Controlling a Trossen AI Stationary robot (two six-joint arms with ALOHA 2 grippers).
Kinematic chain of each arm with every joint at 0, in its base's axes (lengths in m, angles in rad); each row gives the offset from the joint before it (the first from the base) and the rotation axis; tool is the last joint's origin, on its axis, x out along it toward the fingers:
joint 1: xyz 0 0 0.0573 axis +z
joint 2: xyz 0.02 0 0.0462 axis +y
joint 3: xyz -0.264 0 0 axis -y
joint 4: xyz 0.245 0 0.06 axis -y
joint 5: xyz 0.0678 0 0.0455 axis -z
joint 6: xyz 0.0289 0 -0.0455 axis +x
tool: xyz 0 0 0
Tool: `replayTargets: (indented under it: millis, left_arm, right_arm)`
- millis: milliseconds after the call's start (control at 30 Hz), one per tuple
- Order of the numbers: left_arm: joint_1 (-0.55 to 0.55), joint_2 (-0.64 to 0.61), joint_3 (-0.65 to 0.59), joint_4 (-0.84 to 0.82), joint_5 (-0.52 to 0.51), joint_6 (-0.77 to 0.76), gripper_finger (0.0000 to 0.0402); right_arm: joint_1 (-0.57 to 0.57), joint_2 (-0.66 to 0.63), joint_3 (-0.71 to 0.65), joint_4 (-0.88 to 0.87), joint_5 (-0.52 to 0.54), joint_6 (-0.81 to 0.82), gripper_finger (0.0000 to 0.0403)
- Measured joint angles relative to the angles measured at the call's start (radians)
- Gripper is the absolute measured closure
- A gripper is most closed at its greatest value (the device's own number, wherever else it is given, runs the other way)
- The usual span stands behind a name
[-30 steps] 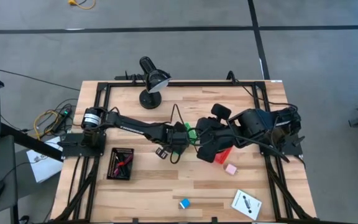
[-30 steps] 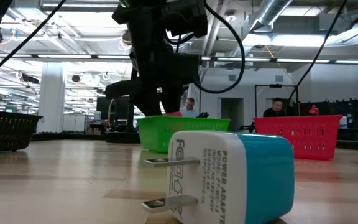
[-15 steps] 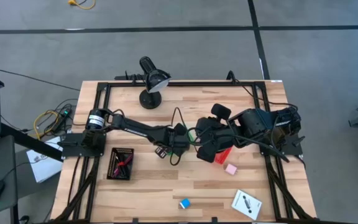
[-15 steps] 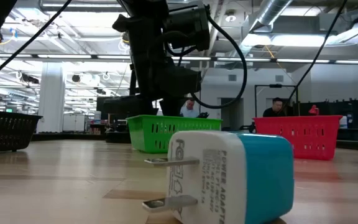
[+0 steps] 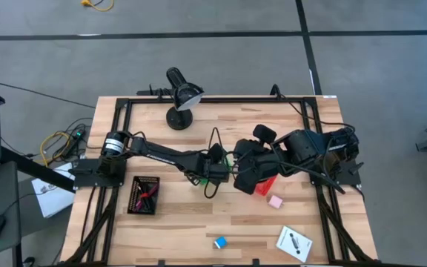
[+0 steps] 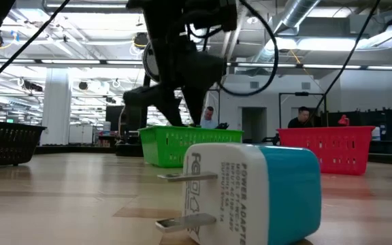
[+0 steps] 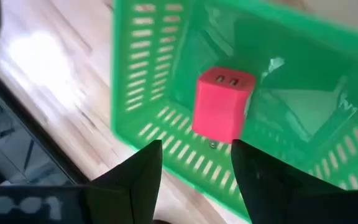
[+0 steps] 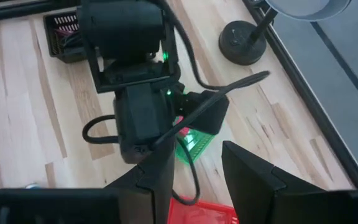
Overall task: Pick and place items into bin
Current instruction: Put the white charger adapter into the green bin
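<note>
While a lamp [image 5: 178, 100] and black basket [image 5: 144, 195] flank it, left gripper [image 7: 194, 165] above green bin [image 7: 303, 112], jaws spread, empty, red-pink block [image 7: 221, 106] inside, right gripper [image 8: 197, 163] jaws parted, empty.

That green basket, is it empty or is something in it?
Not empty. The left wrist view shows a red block lying on the floor of the green basket, below the open fingers of the left gripper.

Two dark jointed arms; looping black cables
</note>
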Motion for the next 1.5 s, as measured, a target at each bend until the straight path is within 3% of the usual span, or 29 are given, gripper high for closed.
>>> replayTargets:
  millis: [167, 300, 433, 533, 600, 800, 933, 1033, 1167, 1367, 1433, 1500]
  left_arm:
    - [-0.001, -0.001, 0.021, -0.026, 0.053, -0.081, 0.0219]
    - [-0.003, -0.001, 0.025, -0.071, 0.011, -0.127, 0.0219]
    - [-0.008, -0.001, 0.104, -0.370, -0.040, -0.317, 0.0219]
    - [0.007, -0.007, 0.186, -0.640, 0.079, -0.537, 0.0219]
    - [0.019, -0.035, 0.219, -0.726, 0.153, -0.634, 0.0219]
    - [0.001, -0.249, 0.210, -0.719, 0.163, -0.739, 0.0219]
    - [-0.041, -0.403, 0.208, -0.718, 0.061, -0.877, 0.0219]
    - [-0.105, -0.515, 0.201, -0.717, 0.048, -0.977, 0.0219]
    - [-0.232, -0.650, 0.137, -0.718, -0.041, -1.127, 0.0219]
    - [-0.449, -0.811, -0.084, -0.614, -0.190, -1.384, 0.0219]
    - [-0.515, -0.845, -0.177, -0.526, -0.194, -1.416, 0.0219]
    - [-0.572, -0.864, -0.263, -0.443, -0.195, -1.417, 0.0219]
  right_arm:
    - [0.007, 0.008, 0.000, 0.000, -0.033, 0.000, 0.0274]
    - [0.001, 0.028, 0.000, 0.000, -0.048, -0.009, 0.0274]
    - [-0.052, 0.054, 0.003, 0.000, -0.210, -0.040, 0.0274]
    - [-0.070, 0.060, -0.003, 0.007, -0.358, -0.043, 0.0278]
    - [-0.059, 0.049, 0.001, -0.001, -0.386, -0.042, 0.0280]
    - [0.006, 0.025, 0.000, 0.000, -0.339, -0.015, 0.0280]
    - [0.093, -0.029, 0.000, 0.000, -0.181, 0.038, 0.0280]
    - [0.151, -0.075, -0.029, 0.000, -0.075, 0.094, 0.0280]
    - [0.203, -0.177, -0.177, 0.001, -0.002, 0.223, 0.0280]
    - [0.271, -0.372, -0.581, 0.003, 0.074, 0.487, 0.0280]
    - [0.288, -0.417, -0.738, 0.029, 0.055, 0.636, 0.0280]
    - [0.309, -0.443, -0.880, 0.093, -0.030, 0.745, 0.0280]
